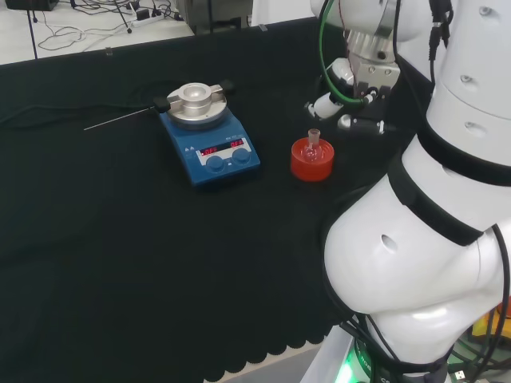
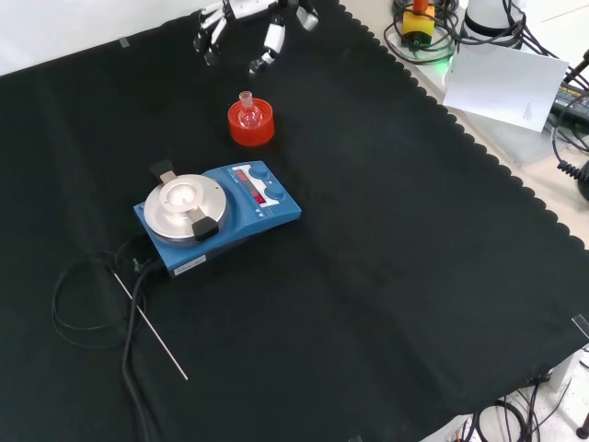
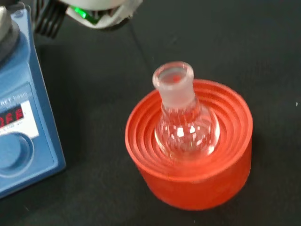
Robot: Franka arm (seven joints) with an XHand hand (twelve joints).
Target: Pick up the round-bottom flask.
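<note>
A small clear round-bottom flask (image 1: 312,145) (image 2: 247,109) (image 3: 185,123) sits upright, neck up, in a red ribbed ring stand (image 1: 311,162) (image 2: 252,125) (image 3: 197,181) on the black cloth. The black and white hand (image 1: 345,106) (image 2: 247,23) hovers above and beyond the flask, clear of it, with its fingers spread and relaxed and nothing in them. In the head view the hand is up and to the right of the flask; in the front view it hangs at the top edge above the flask.
A blue hotplate stirrer (image 1: 210,142) (image 2: 213,213) (image 3: 21,127) with a round metal top stands close beside the stand. A thin metal rod (image 1: 120,120) (image 2: 150,327) and a black cable (image 2: 78,299) lie by it. The arm's white links (image 1: 431,215) rise on the head view's right.
</note>
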